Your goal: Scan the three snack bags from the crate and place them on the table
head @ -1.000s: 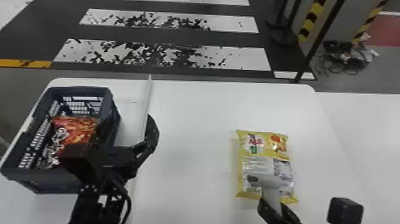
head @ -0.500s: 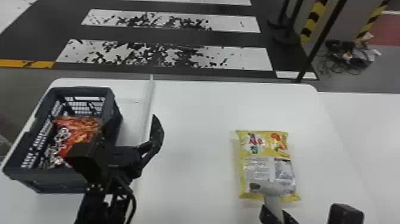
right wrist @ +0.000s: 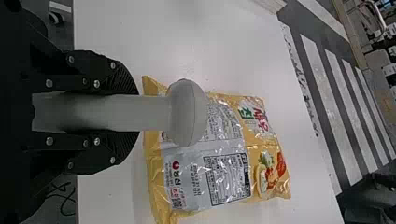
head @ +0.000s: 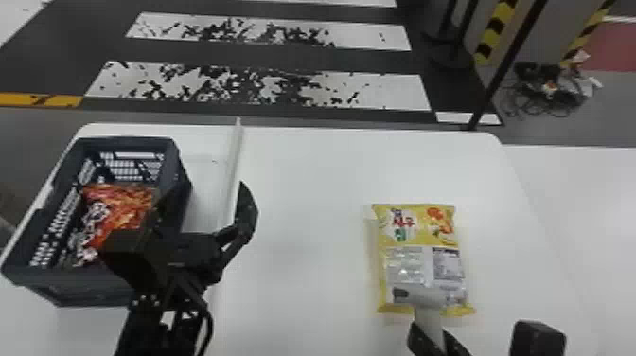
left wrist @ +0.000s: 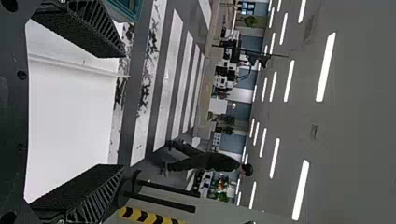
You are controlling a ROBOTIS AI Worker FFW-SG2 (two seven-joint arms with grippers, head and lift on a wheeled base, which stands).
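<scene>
Hanging above the yellow bag (head: 419,236) is the scanner (right wrist: 187,113).

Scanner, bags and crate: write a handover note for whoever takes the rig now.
Left gripper: open and empty, beside the crate.
Right gripper: shut on the handheld scanner, its head over the yellow snack bag.
Done: yellow snack bag lies on the table; whether it is scanned can't be told.
To do: scan and place the yellow snack bag in the crate; bag count there unclear.
</scene>
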